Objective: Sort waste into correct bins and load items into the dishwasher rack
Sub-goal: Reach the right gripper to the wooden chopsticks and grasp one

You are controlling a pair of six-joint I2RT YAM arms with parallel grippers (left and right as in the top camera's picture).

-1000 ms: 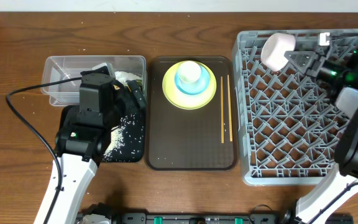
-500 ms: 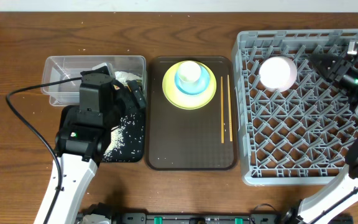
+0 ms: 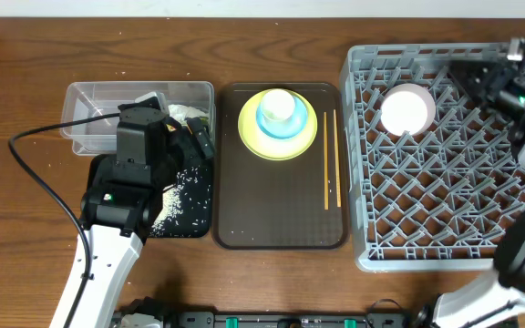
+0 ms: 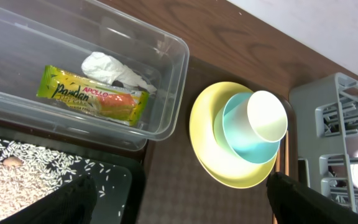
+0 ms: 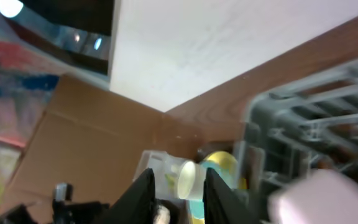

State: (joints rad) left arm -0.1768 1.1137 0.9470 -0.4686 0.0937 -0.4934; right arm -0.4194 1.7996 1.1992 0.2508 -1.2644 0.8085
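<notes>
Released since the earlier view, the white bowl (image 3: pixel 406 108) now rests in the dishwasher rack (image 3: pixel 427 210), near its far left corner, and the right gripper (image 5: pixel 179 177) has drawn back.
Its jaws stand apart and empty (wrist view blurred); the left gripper (image 4: pixel 185 202), spread wide and holding nothing, hangs over the clear tub (image 4: pixel 174 74) containing wrapper (image 4: pixel 92 94) and tissue (image 4: pixel 114 70), beside the black tray (image 4: pixel 120 186) of rice (image 4: pixel 17 180). Plate (image 4: pixel 207 146), light blue bowl (image 4: pixel 241 140) and cup (image 4: pixel 267 116) are stacked beside the chopsticks (image 3: pixel 331 159).
</notes>
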